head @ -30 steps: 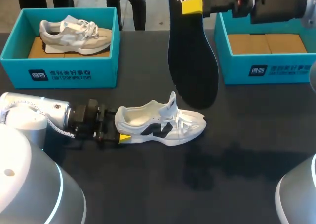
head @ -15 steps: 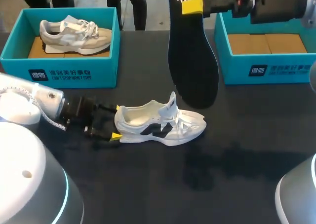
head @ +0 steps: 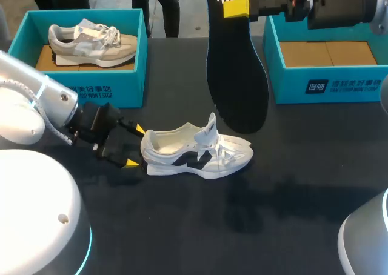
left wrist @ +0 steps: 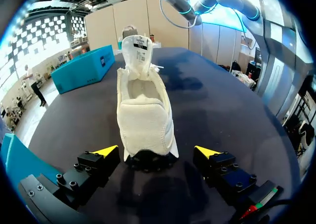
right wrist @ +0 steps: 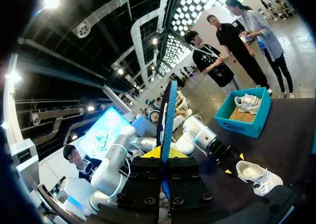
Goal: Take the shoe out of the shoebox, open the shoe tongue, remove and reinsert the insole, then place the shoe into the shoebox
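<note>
1. Shoe [head: 197, 151]: white trainer with a dark side marking, standing upright on its sole on the dark surface [head: 303, 178]. Its heel faces the left claw [head: 134, 146] and its tongue is raised.
2. Left claw: open. The yellow fingertips [left wrist: 105, 150] stand one on either side of the heel, each apart from it. The heel lies between them, just ahead of the claw's body, and is not gripped.
3. Right claw [head: 237, 7]: closed on the insole [head: 235, 75], gripping it near one end and holding it high over the surface.
4. Insole: dark, hanging downward from the right claw, well above the shoe. In the right wrist view it passes edge-on between the fingers and extends ahead of them.
5. Right shoebox [head: 327, 75]: teal, just beside and below the right claw, with its brown cardboard floor showing.
6. Left shoebox [head: 79, 87]: teal, on the surface beyond the left claw and apart from it. It holds a grey-beige shoe [head: 91, 42] lying on its sole.
</note>
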You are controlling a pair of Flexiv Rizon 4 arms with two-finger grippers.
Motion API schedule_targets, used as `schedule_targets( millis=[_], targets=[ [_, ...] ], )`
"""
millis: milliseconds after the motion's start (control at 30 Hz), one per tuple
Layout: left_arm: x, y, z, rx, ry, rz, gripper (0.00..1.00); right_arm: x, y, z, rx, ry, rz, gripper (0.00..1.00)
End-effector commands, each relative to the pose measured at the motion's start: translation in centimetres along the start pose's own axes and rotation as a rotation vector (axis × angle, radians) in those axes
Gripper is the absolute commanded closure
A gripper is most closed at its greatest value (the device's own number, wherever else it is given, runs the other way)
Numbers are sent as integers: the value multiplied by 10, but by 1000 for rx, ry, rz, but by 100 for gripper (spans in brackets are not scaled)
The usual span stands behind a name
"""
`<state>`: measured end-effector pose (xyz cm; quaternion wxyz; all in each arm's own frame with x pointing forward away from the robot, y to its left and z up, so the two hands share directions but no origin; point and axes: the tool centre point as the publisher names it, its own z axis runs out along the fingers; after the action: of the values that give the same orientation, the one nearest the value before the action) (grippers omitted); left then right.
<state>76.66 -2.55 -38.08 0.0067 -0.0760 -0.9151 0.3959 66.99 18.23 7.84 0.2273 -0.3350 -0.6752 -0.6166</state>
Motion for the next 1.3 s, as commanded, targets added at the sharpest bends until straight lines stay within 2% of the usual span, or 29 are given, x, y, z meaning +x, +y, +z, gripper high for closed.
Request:
schedule_targets(
  millis=[33, 467, 633, 933, 1100, 1300],
  targets=[
    [-4, -4, -8, -104, 15, -7, 0, -1, 1, 3, 1, -1, 0, 100],
    [-4, -4, -8, -104, 15, -7, 0, -1, 1, 3, 1, -1, 0, 100],
    [-11, -17, -13, -189, 9, -63, 0, -1, 1, 3, 1, -1, 0, 100],
    [-12, -23, -17, -304, 18, -126, 0, -1, 1, 3, 1, -1, 0, 100],
    [-10, -32, -13, -493, -12, -148, 0, -1, 1, 3, 1, -1, 0, 100],
    [-8, -40, -10, -619, -34, -181, 0, -1, 1, 3, 1, -1, 0, 100]
  ],
)
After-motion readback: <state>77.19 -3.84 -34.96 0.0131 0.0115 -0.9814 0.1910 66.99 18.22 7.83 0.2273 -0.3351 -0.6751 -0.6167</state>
